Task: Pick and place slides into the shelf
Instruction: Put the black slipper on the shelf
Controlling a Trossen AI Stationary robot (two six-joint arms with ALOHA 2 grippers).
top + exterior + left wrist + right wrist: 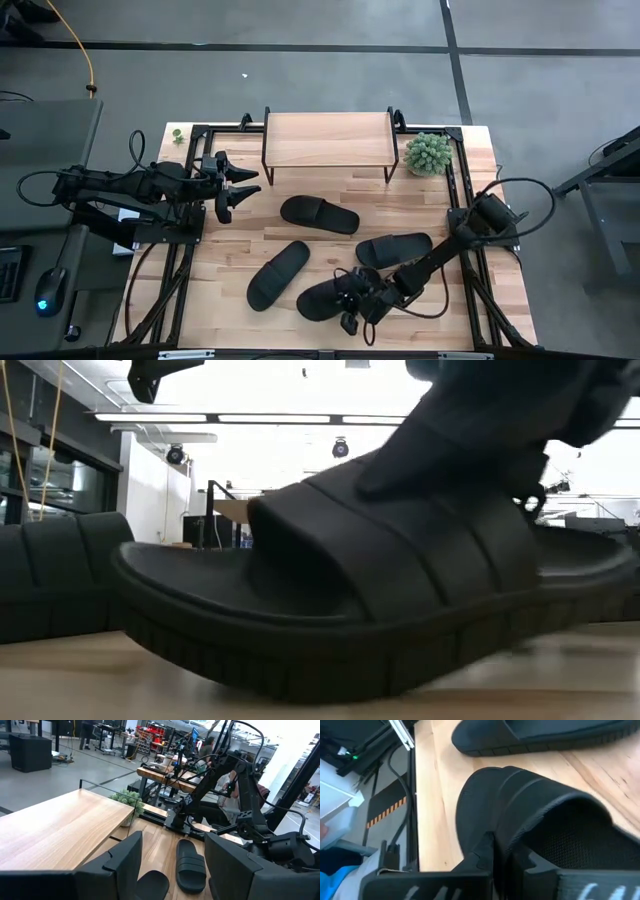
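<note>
The left claw point(240, 190) hovers spread, holding nothing, beside the shelf point(328, 139). Four slides lie on the worktop point(440, 205) between the two claws: one point(319, 214) nearest it, then another point(279, 274), then one point(394, 248) just beyond the right claw point(352, 302), which pinches the strap of the fourth point(325, 297) (a thin hold). Lifted fast, that slide could twist loose, or bump its neighbour. One shelf, one plant point(428, 153).

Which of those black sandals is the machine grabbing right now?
Start at the wooden table and go to its front edge, opposite the small shelf. Of the four slides, it is the front slide, nearest that edge. Only this one has the right pincer clamped on its strap.
</note>
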